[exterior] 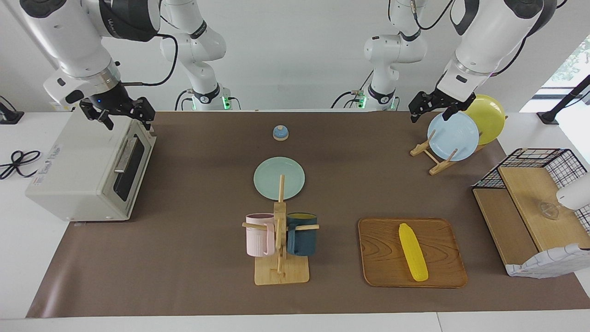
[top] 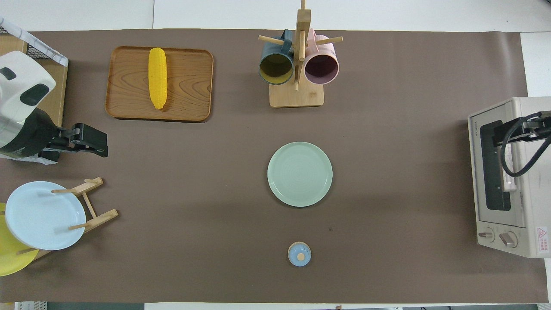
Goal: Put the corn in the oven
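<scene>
**Desk:** Where is the corn cob (exterior: 413, 252)?

**Photographer:** Lying untouched on the wooden tray (exterior: 378, 258), its long axis pointing roughly twelve to six in the overhead view. The left gripper (exterior: 435, 107), fingers apart and empty, hovers by the plate rack (exterior: 431, 159); the cob lies toward its one o'clock in that view.

**Desk:** And the other arm?

**Photographer:** The right gripper (exterior: 120, 112), also spread and empty, waits above the closed toaster oven (exterior: 73, 184). Left looks nearer.

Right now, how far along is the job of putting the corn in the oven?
Nothing looks done yet. The corn lies untouched on the wooden tray, and the oven door is closed. The right gripper hangs open over the oven; the left gripper is open above the plate rack. Opening, picking and placing remain.
</scene>
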